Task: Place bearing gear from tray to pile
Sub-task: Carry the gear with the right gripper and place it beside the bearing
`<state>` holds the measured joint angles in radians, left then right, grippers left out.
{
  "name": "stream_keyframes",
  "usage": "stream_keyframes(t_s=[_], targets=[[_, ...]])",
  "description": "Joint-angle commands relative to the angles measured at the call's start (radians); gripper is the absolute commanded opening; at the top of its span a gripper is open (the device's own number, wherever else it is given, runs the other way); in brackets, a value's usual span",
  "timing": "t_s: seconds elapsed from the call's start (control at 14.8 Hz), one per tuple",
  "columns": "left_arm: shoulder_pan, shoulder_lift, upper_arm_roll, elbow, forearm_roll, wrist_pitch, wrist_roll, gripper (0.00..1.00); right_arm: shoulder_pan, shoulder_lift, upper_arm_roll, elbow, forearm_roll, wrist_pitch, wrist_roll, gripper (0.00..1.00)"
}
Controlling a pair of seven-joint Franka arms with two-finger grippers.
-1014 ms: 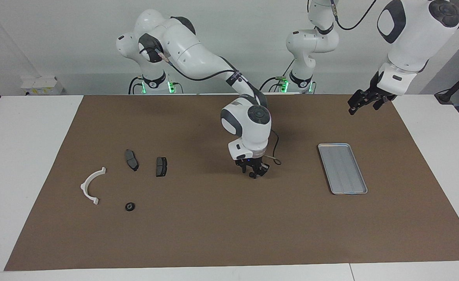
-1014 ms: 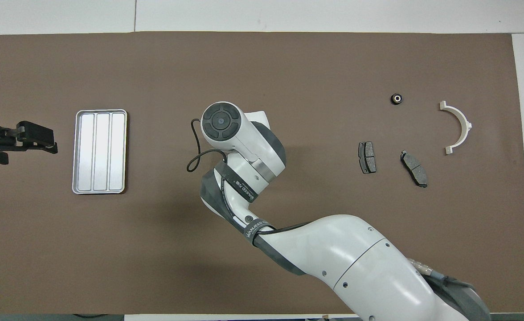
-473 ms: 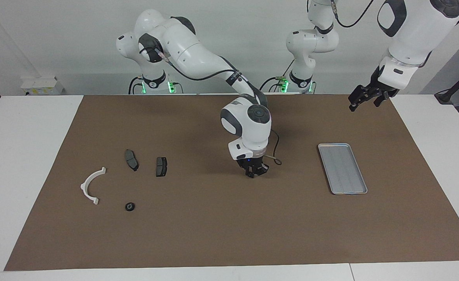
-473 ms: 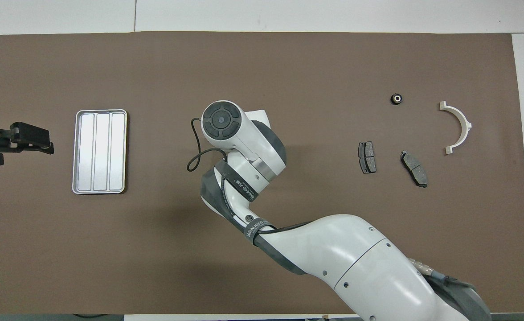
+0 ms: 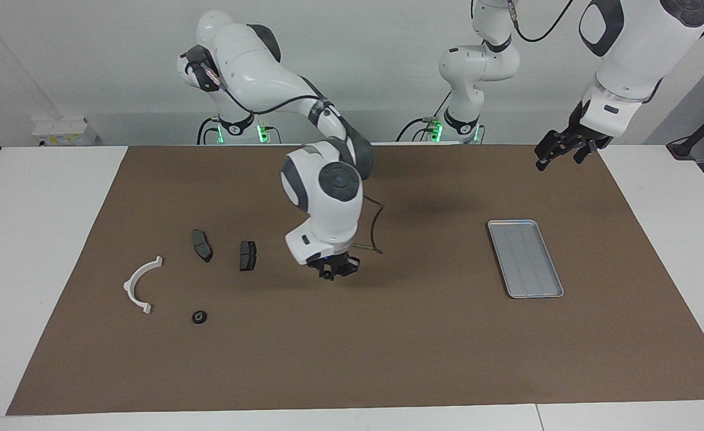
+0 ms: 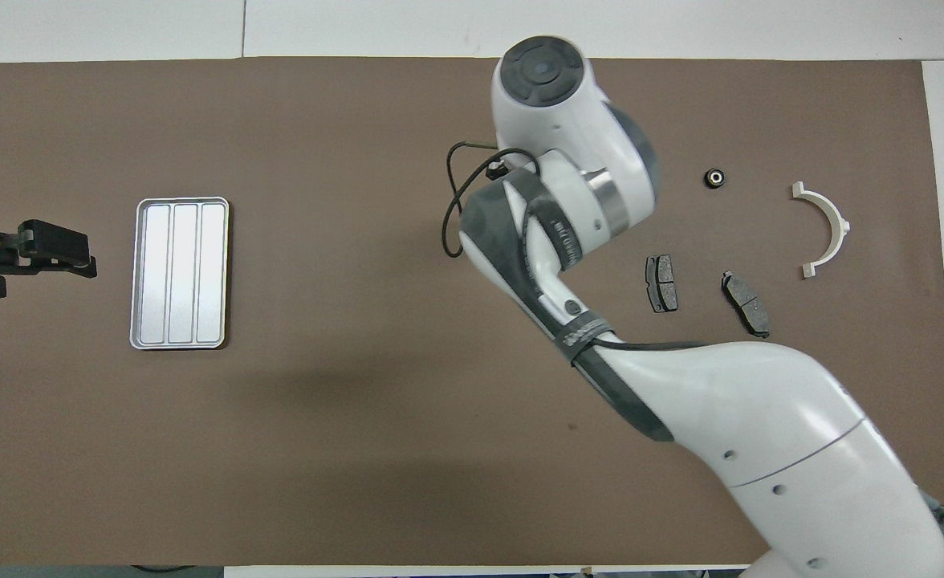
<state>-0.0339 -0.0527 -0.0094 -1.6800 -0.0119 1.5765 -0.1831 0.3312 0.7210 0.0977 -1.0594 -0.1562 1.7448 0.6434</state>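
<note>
Bearing gear [image 5: 199, 316] lies on the mat near the white bracket [image 5: 140, 284], tray [image 5: 525, 258] bare; my right gripper [image 5: 334, 274] is carrying a small part, my left gripper [image 5: 558, 152] waits spread wide.

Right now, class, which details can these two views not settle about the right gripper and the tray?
- Right gripper: hidden in the overhead view under its own wrist.
- What the right gripper holds: too small to tell in the facing view; its shut fingertips cover any part.
- Tray: shows only its ridges in both views; nothing lying on it can be made out.
</note>
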Motion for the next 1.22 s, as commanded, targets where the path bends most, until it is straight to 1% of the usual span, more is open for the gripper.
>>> stream_keyframes(t_s=[0.0, 0.07, 0.2, 0.27, 0.41, 0.47, 0.54, 0.74, 1.08, 1.15], targets=[[0.003, -0.021, 0.000, -0.015, -0.011, -0.010, 0.002, 1.00, -0.108, -0.009, 0.022, -0.008, -0.006, -0.007, -0.225, 0.00], [0.003, -0.019, 0.000, -0.015, -0.011, -0.007, 0.001, 1.00, -0.147, -0.009, 0.022, -0.014, -0.003, 0.007, -0.294, 0.00], [0.003, -0.021, 0.000, -0.015, -0.011, -0.007, 0.002, 1.00, -0.216, -0.017, 0.022, -0.080, -0.002, 0.071, -0.394, 0.00], [0.003, -0.021, 0.000, -0.015, -0.011, -0.007, 0.002, 1.00, -0.244, -0.028, 0.022, -0.132, 0.012, 0.115, -0.425, 0.00], [0.003, -0.019, 0.000, -0.015, -0.011, -0.007, 0.002, 1.00, -0.293, -0.046, 0.022, -0.259, 0.020, 0.243, -0.471, 0.00], [0.003, -0.021, 0.000, -0.015, -0.011, -0.007, 0.002, 1.00, -0.299, -0.049, 0.022, -0.305, 0.020, 0.289, -0.472, 0.00], [0.003, -0.021, 0.000, -0.015, -0.011, -0.007, 0.002, 1.00, -0.296, -0.052, 0.022, -0.326, 0.020, 0.306, -0.465, 0.00], [0.003, -0.019, 0.000, -0.015, -0.011, -0.007, 0.002, 1.00, -0.287, -0.042, 0.022, -0.340, 0.020, 0.334, -0.449, 0.00], [0.003, -0.021, 0.000, -0.015, -0.011, -0.007, 0.002, 1.00, -0.255, -0.041, 0.024, -0.364, 0.023, 0.344, -0.355, 0.00], [0.003, -0.021, 0.000, -0.015, -0.010, -0.007, 0.002, 1.00, -0.255, -0.043, 0.024, -0.387, 0.026, 0.379, -0.355, 0.00]])
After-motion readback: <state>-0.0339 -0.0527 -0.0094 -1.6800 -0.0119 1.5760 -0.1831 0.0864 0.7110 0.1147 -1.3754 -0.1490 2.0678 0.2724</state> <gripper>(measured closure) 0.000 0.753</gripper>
